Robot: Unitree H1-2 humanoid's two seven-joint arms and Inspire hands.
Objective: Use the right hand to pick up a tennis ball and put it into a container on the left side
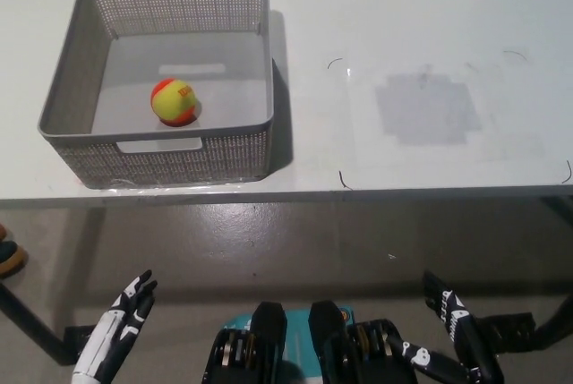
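i'm seeing the ball (174, 102) sitting in the basket (89, 162); no readable text; left hand (121, 326) and right hand (448, 326) both hanging spread, holding nothing.

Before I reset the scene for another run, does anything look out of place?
Nothing is spilled or damaged. The ball already lies inside the basket. A darker grey patch marks the table. Both hands, left and right, hang open below it.

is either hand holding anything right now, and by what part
Nothing is held. The left hand and right hand are both open, low below the table edge; the ball lies in the basket.
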